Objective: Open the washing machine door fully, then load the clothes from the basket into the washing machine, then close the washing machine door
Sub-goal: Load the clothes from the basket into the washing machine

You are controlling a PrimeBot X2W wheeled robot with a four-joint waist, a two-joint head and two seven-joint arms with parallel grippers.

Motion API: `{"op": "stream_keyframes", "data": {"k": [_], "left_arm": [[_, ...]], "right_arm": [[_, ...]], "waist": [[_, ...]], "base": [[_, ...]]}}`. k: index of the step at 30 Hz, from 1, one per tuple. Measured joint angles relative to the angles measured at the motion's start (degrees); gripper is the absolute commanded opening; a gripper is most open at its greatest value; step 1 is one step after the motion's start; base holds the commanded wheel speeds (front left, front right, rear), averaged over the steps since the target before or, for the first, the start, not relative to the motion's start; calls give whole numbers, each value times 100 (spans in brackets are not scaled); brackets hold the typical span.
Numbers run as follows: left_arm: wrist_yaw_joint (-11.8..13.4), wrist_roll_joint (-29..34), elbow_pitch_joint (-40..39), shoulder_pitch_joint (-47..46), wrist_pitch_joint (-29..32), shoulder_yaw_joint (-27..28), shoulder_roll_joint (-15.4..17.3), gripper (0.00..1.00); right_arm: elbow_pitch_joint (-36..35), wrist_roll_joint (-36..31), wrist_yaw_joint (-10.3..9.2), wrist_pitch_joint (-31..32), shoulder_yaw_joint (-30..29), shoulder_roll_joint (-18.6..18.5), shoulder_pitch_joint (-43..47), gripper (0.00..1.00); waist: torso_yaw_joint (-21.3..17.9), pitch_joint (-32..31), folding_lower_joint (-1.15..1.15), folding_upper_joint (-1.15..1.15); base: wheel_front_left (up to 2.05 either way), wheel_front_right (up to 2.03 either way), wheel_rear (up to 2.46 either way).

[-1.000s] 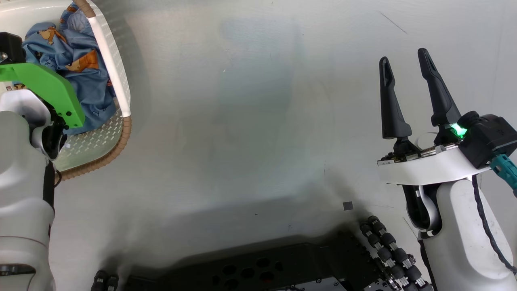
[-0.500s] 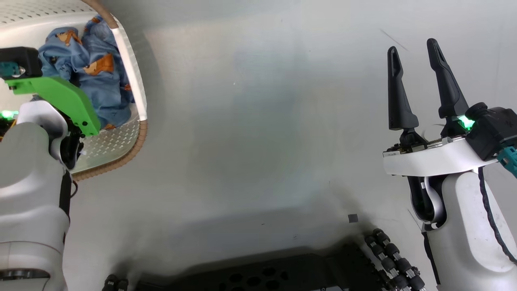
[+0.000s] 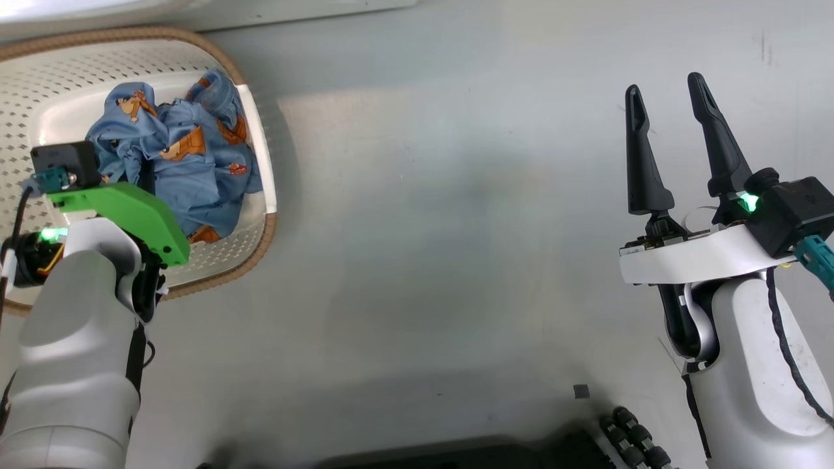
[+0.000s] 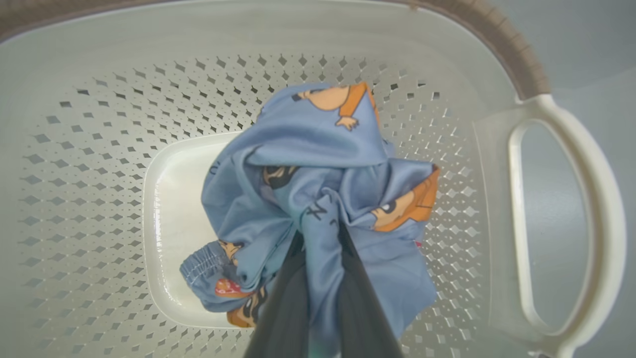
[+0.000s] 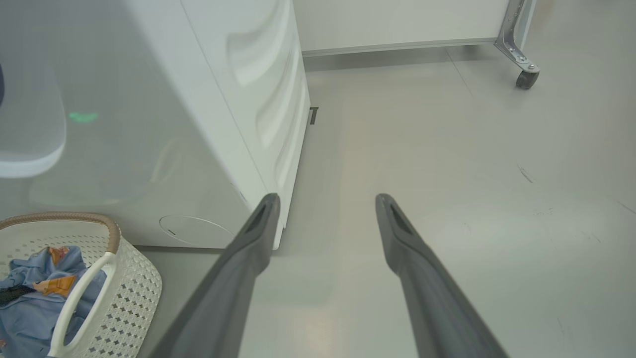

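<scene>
In the head view, the cream-white perforated plastic basket with the brown woven-look rim (image 3: 259,240) sits on the pale grey floor (image 3: 423,228) at about ten o'clock. The light-blue fabric clothes printed with orange-brown cartoon figures (image 3: 189,163) are bunched inside it against its three o'clock wall. The left arm's pale forearm and green wrist bracket (image 3: 124,208) reach over the basket's near edge from eight o'clock.

In the left wrist view, the left gripper (image 4: 320,233) has its two dark fingers (image 4: 283,308) pressed close together, clamped on a fold of the blue cloth (image 4: 308,164) that is squeezed up between them. The rest of the bundle hangs around the tips over the smooth basket bottom (image 4: 169,199) (whether it has cleared the bottom cannot be told). One looped white side handle (image 4: 596,209) shows at three o'clock.

The right gripper (image 3: 666,86) stands at three o'clock in the head view, well apart from the basket, fingers spread wide and holding nothing. Its own view shows the spread fingers (image 5: 326,199) over bare floor. There the big white box of the washing machine (image 5: 149,124) fills ten to eleven o'clock, and the basket (image 5: 134,288) stands just in front of it at eight o'clock. A metal leg with a castor (image 5: 521,74) stands at one o'clock.
</scene>
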Motion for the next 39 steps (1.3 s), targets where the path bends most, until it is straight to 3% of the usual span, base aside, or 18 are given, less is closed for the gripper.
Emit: {"op": "stream_keyframes", "data": {"k": [10, 28, 39], "left_arm": [[0, -123, -87, 408, -798, -68, -77, 0], [0, -339, -621, 1015, -967, -92, -74, 0], [0, -331, -1789, 1382, -968, 300, 55, 0]], "right_arm": [[181, -7, 1, 0, 0, -16, 119, 100], [415, -7, 4, 1, 43, -40, 377, 100], [533, -7, 5, 0, 48, -67, 540, 100]], "waist": [[147, -605, 0, 0], [340, -1581, 0, 0], [414, -2115, 0, 0]], "base": [[0, 0, 0], [0, 0, 0], [0, 0, 0]]}}
